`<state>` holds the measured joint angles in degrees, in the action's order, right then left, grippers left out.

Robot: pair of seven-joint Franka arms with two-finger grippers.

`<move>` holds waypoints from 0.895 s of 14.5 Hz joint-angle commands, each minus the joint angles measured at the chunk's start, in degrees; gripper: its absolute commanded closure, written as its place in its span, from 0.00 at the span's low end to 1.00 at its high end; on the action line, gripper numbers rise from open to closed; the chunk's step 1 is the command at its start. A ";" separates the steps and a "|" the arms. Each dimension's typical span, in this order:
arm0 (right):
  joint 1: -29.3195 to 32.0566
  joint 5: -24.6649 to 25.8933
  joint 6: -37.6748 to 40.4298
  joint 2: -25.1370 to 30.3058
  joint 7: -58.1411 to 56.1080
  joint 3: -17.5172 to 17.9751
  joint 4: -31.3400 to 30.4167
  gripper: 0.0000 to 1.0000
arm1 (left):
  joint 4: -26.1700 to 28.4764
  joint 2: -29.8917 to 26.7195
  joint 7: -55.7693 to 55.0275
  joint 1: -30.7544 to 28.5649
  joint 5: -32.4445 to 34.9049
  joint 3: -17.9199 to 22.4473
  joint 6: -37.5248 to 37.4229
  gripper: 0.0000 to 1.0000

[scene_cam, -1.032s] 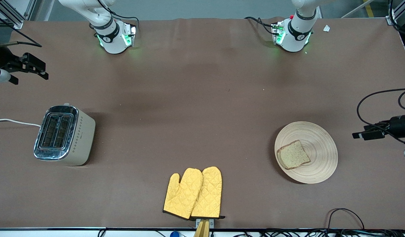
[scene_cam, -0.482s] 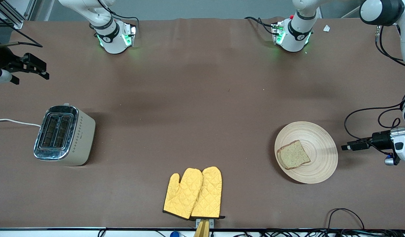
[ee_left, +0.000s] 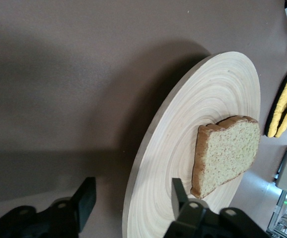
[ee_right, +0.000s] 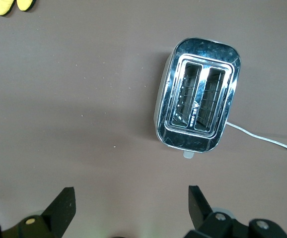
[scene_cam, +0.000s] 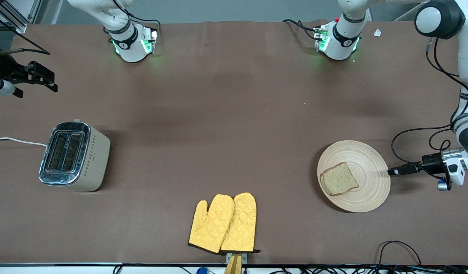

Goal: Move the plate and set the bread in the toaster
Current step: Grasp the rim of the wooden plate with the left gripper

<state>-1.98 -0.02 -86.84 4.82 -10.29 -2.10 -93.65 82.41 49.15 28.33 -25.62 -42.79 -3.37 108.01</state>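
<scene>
The plate (scene_cam: 371,167) lies toward the left arm's end of the table, with the bread (scene_cam: 339,179) flat on it. My left gripper (scene_cam: 394,171) is open and low at the plate's edge. In the left wrist view its gripper (ee_left: 132,198) straddles the rim of the plate (ee_left: 203,114), one finger over the wood, one outside it, with the bread (ee_left: 228,153) just ahead. The toaster (scene_cam: 72,156) stands at the right arm's end, slots empty. My right gripper (scene_cam: 47,82) is open in the air over the table by the toaster (ee_right: 198,114), and holds nothing (ee_right: 128,208).
Yellow oven mitts (scene_cam: 224,222) lie at the table's front edge, midway between toaster and plate. The toaster's white cord (scene_cam: 17,140) runs off the right arm's end. Black cables (scene_cam: 409,133) hang by the left gripper.
My left arm has swung in from the table's end toward the plate, and its gripper now reaches the plate's rim. The right gripper has barely moved. Plate and bread are unmoved.
</scene>
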 commanded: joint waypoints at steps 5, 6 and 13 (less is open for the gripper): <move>-0.13 0.02 0.10 0.98 0.27 -0.54 -1.09 0.00 | -1.11 2.62 3.13 -0.05 -4.31 -0.41 -0.08 0.50; -0.31 0.02 0.09 0.98 0.27 -0.54 -1.09 0.00 | -1.11 3.14 3.74 -0.05 -5.01 -0.50 -0.16 0.52; -0.84 0.02 -1.05 0.72 0.62 -0.36 -1.09 0.00 | -1.29 3.94 5.33 -0.05 -6.17 -0.59 -0.69 0.76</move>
<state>-2.65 -0.02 -87.16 4.82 -10.25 -2.07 -93.74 82.29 52.54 32.69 -25.54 -48.27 -3.74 107.78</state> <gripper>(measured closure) 0.000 0.678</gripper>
